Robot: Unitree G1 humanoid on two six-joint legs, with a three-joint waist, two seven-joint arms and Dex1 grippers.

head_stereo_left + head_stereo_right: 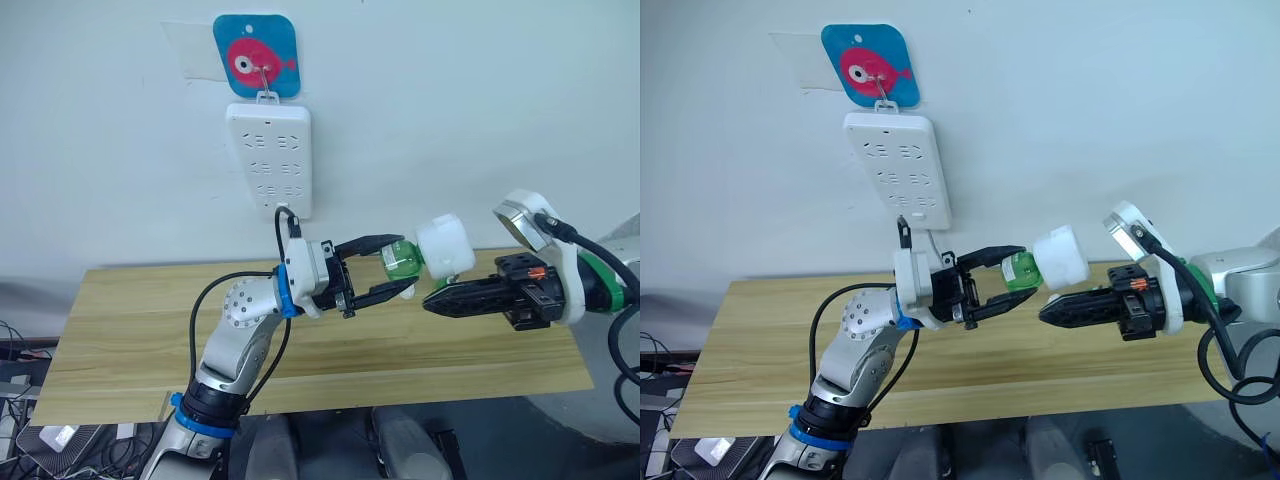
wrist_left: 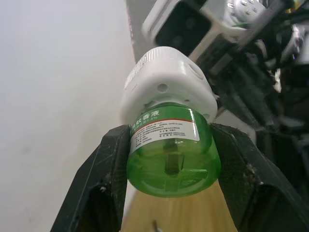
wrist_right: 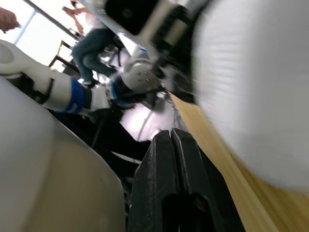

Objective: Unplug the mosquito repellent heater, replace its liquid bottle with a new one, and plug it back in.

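Note:
The white mosquito repellent heater [image 1: 446, 246] hangs in the air above the table, unplugged, with a green liquid bottle [image 1: 402, 260] screwed into it. My left gripper [image 1: 404, 263] is shut on the bottle, one black finger on each side of the green bottle [image 2: 169, 154], and the heater [image 2: 166, 84] sits just beyond it. My right gripper [image 1: 432, 301] is just below the heater, its fingers shut with nothing between them. In the right wrist view the closed right gripper [image 3: 171, 133] shows beside the blurred white heater [image 3: 251, 87].
A long white power strip [image 1: 268, 158] hangs on the wall from a blue hook plate with a red fish [image 1: 256, 55], above and behind my left arm. The wooden table [image 1: 150, 330] lies under both arms. A person [image 3: 94, 43] sits in the background.

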